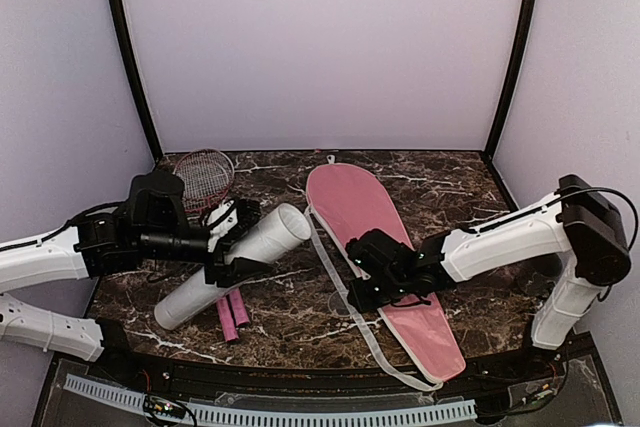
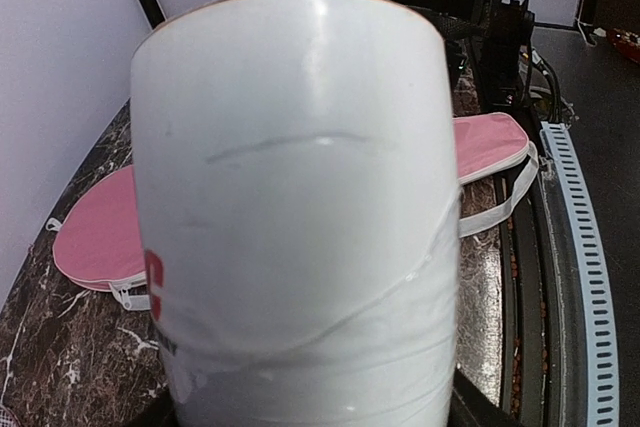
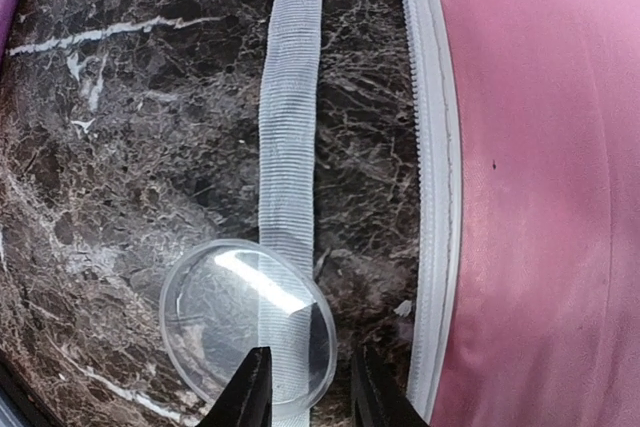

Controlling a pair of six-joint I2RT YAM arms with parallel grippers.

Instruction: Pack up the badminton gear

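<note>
Tube (image 2: 300,197): white, filling the left wrist view. It is held aslant above the left of the table (image 3: 120,177), across the racket handles. Light, stiff and smooth, it will likely roll, so hold it at mid-length.
Left gripper (image 1: 232,245): clamped round the tube near its raised end.
Bag (image 1: 350,202): pink, flat and soft, on the right half.
Rackets (image 1: 205,175): under the tube, thin and springy, best held by the handles.
Right gripper (image 3: 310,392): fingers narrowly apart over the lid's near rim, nothing visibly held. It may be touching the lid, but I cannot tell.
Lid (image 3: 225,317): clear, round, resting on the bag's strap (image 3: 292,127) beside the zip. Thin and slippery, best pinched at the rim.
</note>
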